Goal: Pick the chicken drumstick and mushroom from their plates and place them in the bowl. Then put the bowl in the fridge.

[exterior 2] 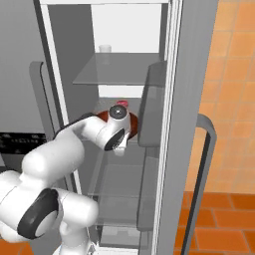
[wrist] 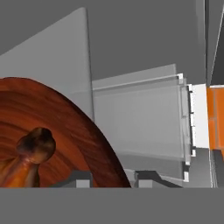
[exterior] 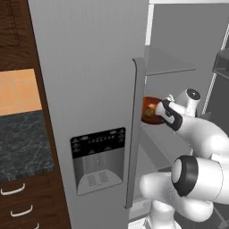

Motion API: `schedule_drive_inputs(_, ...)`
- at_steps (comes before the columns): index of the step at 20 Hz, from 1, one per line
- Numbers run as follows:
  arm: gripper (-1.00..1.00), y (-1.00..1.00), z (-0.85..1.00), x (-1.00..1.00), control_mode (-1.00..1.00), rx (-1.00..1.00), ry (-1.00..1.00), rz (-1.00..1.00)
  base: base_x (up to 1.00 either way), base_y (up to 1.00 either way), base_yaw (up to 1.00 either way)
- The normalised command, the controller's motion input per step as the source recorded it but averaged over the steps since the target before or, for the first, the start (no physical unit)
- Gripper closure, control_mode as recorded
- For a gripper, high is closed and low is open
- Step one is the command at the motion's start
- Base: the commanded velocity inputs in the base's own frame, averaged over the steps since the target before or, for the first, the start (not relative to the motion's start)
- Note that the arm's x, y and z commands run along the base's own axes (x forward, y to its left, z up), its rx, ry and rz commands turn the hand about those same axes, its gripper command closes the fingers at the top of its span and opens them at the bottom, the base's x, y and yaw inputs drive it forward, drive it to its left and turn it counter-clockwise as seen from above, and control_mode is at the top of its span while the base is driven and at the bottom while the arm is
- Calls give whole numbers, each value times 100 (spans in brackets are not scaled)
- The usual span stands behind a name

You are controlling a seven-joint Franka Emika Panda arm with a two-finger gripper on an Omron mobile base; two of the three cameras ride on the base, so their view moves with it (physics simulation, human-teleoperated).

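— So, where is your gripper right now?

— Inside the open fridge, reaching past the edge of the closed door with the black dispenser panel. My two dark fingertips sit clearly apart, pinched on the rim of the bowl, which spreads out to my left in the hand view.

— And the bowl itself?

— It is the glossy reddish-brown one. From the left base view I see it held just ahead of my wrist, beside the long vertical handle. From the right base view its red edge peeks out behind my hand, above a glass shelf and below another glass shelf.

— What lies in it?

— The chicken drumstick lies in the bowl close to my fingers, its knobbly end pointing up in the hand view. I cannot make out the mushroom.

— Anything else near you?

— A small pale cup stands on the upper shelf, well above my hand. Whether the bowl touches the lower shelf, I cannot tell.
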Motion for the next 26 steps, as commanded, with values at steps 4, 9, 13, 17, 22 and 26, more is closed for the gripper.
schedule_drive_inputs(4, 100, -5, -33, 59, -100, 0, 2, 0, 0, 0, 0)
schedule_drive_inputs(9, 100, 0, -25, 61, -100, 0, 4, 0, 0, 0, 0)
schedule_drive_inputs(13, -100, 0, -10, 50, -100, 0, 1, 0, 0, 0, 0)
schedule_drive_inputs(17, -100, 0, 0, 5, -100, 0, -9, 0, 0, 0, 0)
schedule_drive_inputs(22, -100, 15, 18, -31, -100, -1, -24, 2, 0, 0, 0)
schedule_drive_inputs(26, -100, 16, 65, -85, -100, -3, -5, 0, 0, 0, 0)
